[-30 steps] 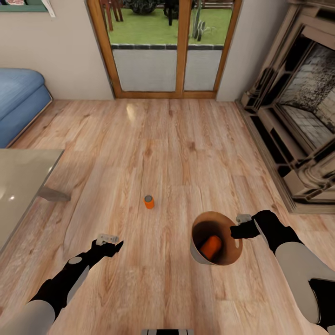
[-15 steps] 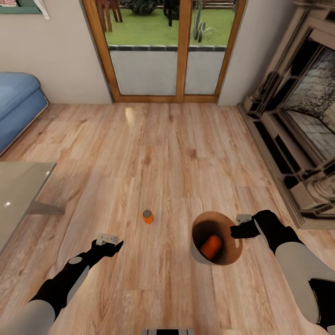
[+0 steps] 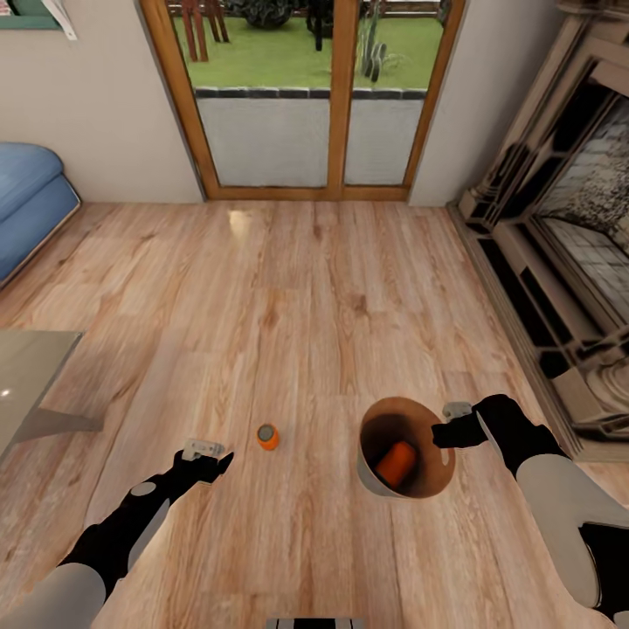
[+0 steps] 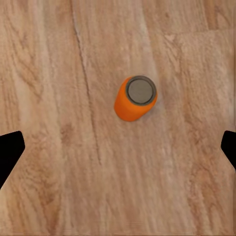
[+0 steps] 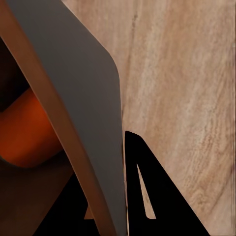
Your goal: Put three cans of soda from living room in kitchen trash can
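Observation:
An orange soda can (image 3: 267, 436) stands upright on the wood floor, a short way ahead and to the right of my left gripper (image 3: 207, 453). In the left wrist view the can (image 4: 135, 97) lies beyond the two black fingertips (image 4: 10, 152), which stand wide apart, so that gripper is open and empty. My right gripper (image 3: 447, 432) is shut on the rim of the trash can (image 3: 377, 480), which it holds tilted toward me. A second orange can (image 3: 396, 463) lies inside it. The right wrist view shows the bin's grey wall (image 5: 83, 113) pinched beside a finger (image 5: 147, 187).
Wood-framed glass doors (image 3: 301, 96) fill the far wall. The stone fireplace (image 3: 568, 245) runs along the right. A blue sofa (image 3: 26, 205) and the corner of the grey low table (image 3: 26, 376) sit at the left. Bare wood floor lies between.
The whole view has advanced and shifted, so the standing can now shows nearer my left gripper, and the table and sofa have slid left. Both arms hold the same pose.

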